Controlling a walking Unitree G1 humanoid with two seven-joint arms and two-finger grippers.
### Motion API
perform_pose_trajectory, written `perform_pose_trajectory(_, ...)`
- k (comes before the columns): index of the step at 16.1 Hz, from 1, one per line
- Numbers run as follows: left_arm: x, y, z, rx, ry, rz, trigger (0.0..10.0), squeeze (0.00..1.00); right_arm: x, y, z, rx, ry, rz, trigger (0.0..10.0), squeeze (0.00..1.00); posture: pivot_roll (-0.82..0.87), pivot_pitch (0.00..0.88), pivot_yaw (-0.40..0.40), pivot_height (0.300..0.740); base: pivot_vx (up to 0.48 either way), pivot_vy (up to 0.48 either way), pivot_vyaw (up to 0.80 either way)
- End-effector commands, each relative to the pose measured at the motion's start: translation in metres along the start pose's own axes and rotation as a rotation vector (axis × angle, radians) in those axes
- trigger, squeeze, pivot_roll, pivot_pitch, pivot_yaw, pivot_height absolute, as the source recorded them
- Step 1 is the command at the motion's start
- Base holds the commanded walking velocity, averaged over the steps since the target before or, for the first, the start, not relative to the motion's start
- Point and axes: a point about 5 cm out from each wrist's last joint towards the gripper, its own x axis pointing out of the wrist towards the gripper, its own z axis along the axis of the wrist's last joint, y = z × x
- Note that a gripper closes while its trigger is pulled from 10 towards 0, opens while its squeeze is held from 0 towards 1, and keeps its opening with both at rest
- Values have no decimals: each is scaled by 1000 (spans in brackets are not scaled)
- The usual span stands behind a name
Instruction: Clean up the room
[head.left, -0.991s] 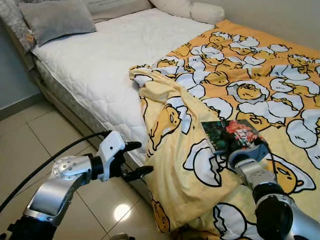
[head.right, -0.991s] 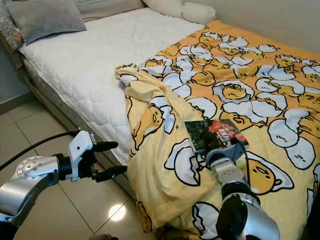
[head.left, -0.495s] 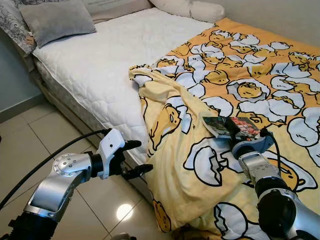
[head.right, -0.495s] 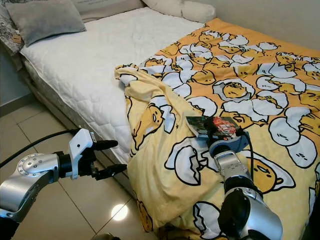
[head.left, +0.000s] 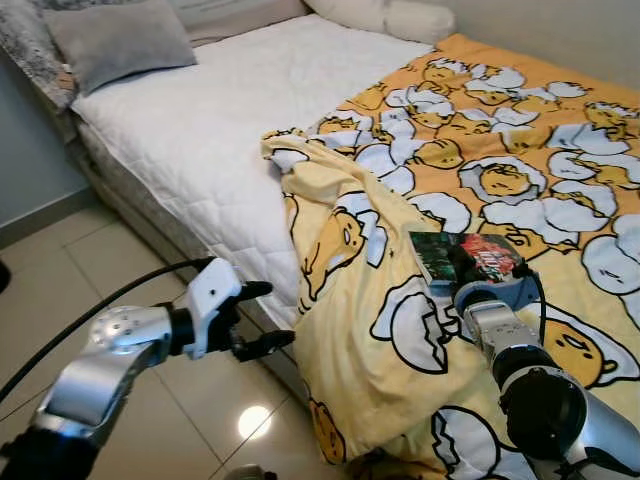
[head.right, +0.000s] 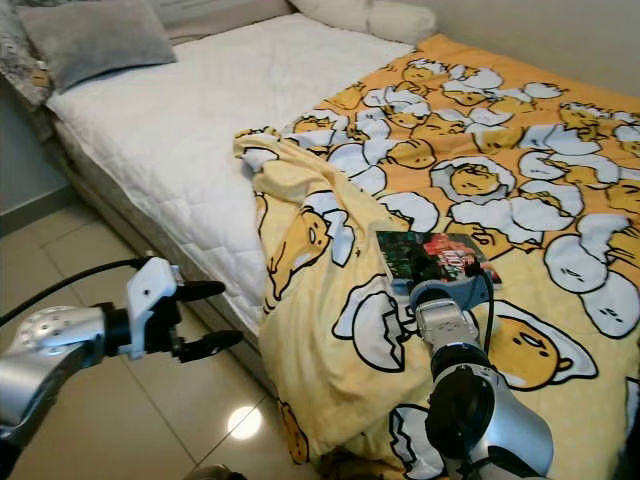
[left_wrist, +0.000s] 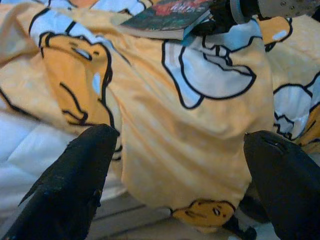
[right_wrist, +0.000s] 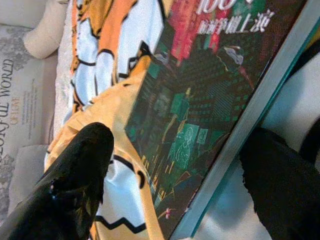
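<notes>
A book (head.left: 465, 258) with a dark green and red cover lies on the yellow egg-patterned blanket (head.left: 350, 330) near the bed's side edge. My right gripper (head.left: 470, 284) is at the book's near edge, open. In the right wrist view its black fingers (right_wrist: 75, 185) stand wide apart on either side of the book (right_wrist: 210, 85), with the teal spine running between them. My left gripper (head.left: 280, 312) hovers open over the floor beside the bed, holding nothing. The left wrist view looks past it at the hanging blanket (left_wrist: 190, 130) and the book (left_wrist: 165, 15).
The blanket is bunched and hangs over the bed's side towards the floor. Bare white mattress (head.left: 220, 110) lies to the left of it, with a grey pillow (head.left: 120, 40) at the head. Beige floor tiles (head.left: 90, 260) run along the bed. A black cable (head.left: 100, 310) trails from my left arm.
The book, tilted up a second ago, now lies flatter on the blanket, with the right gripper still at its near edge. The left arm has shifted slightly.
</notes>
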Motion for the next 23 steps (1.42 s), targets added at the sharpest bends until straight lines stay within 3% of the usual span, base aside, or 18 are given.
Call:
perform_pose_trajectory(1,-4,0,3,9,1,2,10000,0,2,9,3,24,-26,11,0,0,93,0,42,740,0,0,0)
perform_pose_trajectory(7,-4,-4,7,0,-12,11,10000,0,3,14,9,93,-68,46,0,0,105,0,34,740,0,0,0)
perform_pose_trajectory(18,0,1,8,4,-20,3,10000,0,1,5,8,89,-67,4,0,0,83,0,51,740,0,0,0)
perform_pose_trajectory(23,11,5,9,5,-46,19,10000,0,1,6,11,-87,-44,63,0,0,29,0,71,740,0,0,0)
